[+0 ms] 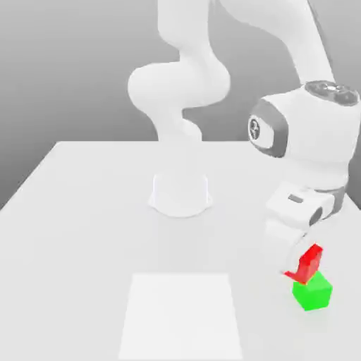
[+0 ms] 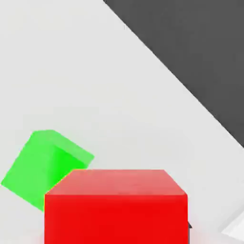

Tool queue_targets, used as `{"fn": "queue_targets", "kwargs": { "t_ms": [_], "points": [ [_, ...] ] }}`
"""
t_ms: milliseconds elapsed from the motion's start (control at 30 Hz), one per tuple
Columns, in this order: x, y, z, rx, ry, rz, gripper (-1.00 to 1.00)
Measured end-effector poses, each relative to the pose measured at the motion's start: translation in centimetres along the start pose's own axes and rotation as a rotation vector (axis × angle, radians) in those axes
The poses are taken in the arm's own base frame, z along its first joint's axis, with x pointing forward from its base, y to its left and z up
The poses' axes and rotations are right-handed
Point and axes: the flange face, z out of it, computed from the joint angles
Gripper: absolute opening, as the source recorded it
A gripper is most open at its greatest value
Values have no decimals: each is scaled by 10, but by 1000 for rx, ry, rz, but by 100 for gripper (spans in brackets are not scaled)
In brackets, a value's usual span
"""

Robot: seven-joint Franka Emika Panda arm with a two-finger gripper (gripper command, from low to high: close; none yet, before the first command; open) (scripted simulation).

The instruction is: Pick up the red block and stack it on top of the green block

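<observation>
The white robot arm's gripper clamps the small matte red cube just above the matte green cube, beside a pale square patch on the white table.

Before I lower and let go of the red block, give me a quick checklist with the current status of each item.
1. Red block in the gripper: ok, the gripper is shut on it.
2. Green block upright on the table: ok.
3. Red block above green block: ok in the exterior view.
4. Red block centred over it: not ok, the hand view shows the green block offset to one side.
5. Edges parallel: not ok, the hand view shows the green block turned relative to the red block.
6. Blocks touching: cannot tell.
</observation>
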Motion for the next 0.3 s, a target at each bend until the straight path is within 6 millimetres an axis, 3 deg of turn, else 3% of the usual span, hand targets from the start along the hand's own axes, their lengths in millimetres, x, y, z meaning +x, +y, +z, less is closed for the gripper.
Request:
{"fn": "queue_targets", "kwargs": {
  "t_ms": [167,200,300],
  "points": [
    [-2,-1,51,-4,4,8,-100],
    [-2,-1,58,-4,4,8,100],
    [-2,-1,58,-4,4,8,100]
  ]
}}
